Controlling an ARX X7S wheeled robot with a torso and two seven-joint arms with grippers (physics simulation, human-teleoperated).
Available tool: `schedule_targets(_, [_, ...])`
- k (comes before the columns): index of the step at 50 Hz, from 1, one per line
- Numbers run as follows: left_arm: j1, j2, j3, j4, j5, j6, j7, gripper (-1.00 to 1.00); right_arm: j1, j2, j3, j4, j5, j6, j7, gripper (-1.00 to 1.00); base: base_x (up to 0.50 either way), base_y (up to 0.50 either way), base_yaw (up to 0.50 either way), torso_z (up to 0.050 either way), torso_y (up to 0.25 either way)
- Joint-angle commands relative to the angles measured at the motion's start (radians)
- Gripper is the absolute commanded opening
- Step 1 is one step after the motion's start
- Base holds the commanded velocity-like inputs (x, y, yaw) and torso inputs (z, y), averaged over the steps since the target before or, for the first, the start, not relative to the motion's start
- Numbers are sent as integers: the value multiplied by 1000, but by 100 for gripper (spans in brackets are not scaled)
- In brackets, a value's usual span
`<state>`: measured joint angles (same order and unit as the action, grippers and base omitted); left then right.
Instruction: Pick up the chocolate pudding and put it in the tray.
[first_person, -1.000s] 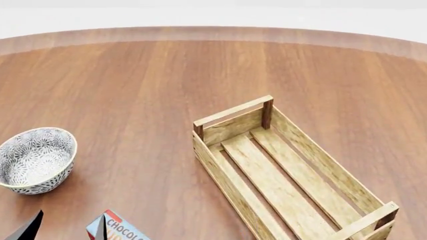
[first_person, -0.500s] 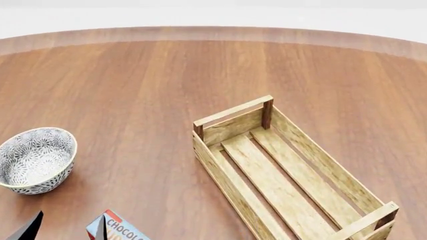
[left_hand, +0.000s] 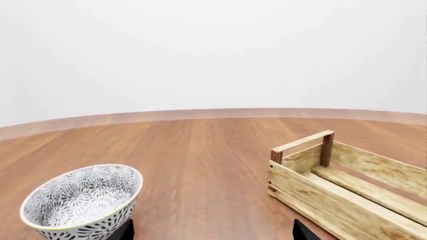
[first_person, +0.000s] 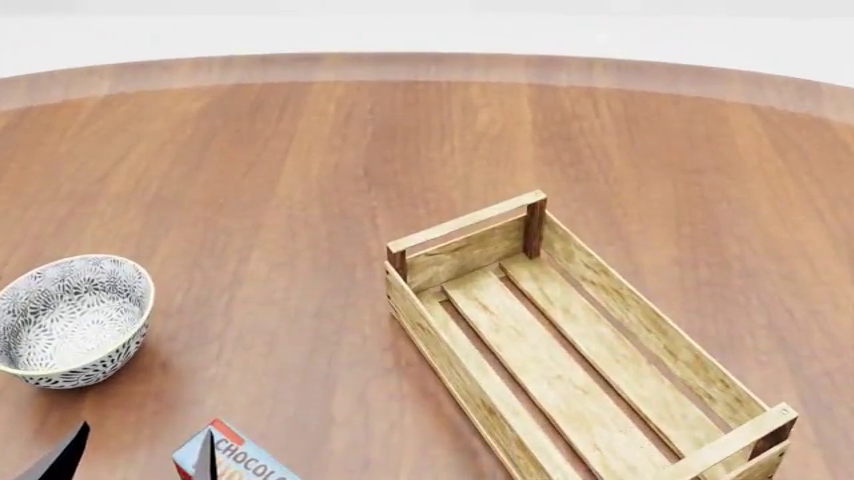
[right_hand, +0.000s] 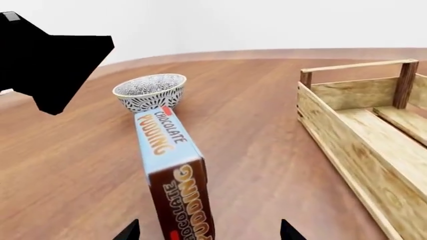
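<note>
Patterned bowl (first_person: 71, 320) — upright on wooden table (first_person: 294, 180).

Your chocolate pudding (right_hand: 172, 180), blue-faced with brown sides, stood between the right fingers (right_hand: 130, 232); the slatted wooden tray (right_hand: 363, 145) lay empty beside them.

In the head view we see only a corner of the chocolate pudding (first_person: 238, 459); the picture's lower edge cuts off the rest, leaving its lettering partial. Two dark fingertips (first_person: 56, 456) of the left gripper (first_person: 134, 458) poke up there, its body out of frame. The tray (first_person: 587, 350) loses its near corner to the same edge. In the left wrist view, the bowl (left_hand: 83, 202) is clipped below and the tray runs off the side. In the right wrist view, the right gripper (right_hand: 210, 231) shows just two tips, so we cannot judge its grip on the carton's hidden lower end.
</note>
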<state>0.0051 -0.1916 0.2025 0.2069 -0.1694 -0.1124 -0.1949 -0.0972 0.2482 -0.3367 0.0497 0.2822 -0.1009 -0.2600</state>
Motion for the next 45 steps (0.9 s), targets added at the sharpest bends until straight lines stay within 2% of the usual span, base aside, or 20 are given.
schedule_targets(1, [-5, -4, 9, 7, -5, -7, -7, 100, 67, -14, -35, 34, -25, 42, 2, 100, 0, 0, 0, 0, 0])
schedule_targets(14, [-5, -6, 22, -9, -4, 8, -10, 100, 115, -17, -67, 69, -68, 75, 20, 100, 0, 0, 0, 0, 0])
schedule_targets(21, [-11, -2, 55, 16, 10, -13, -14, 100, 176, -53, -123, 154, -114, 82, 6, 100, 0, 0, 0, 0, 0])
schedule_targets(45, [-14, -8, 76, 14, 9, -8, -28, 100, 210, -67, -143, 185, -109, 80, 9, 100, 0, 0, 0, 0, 0])
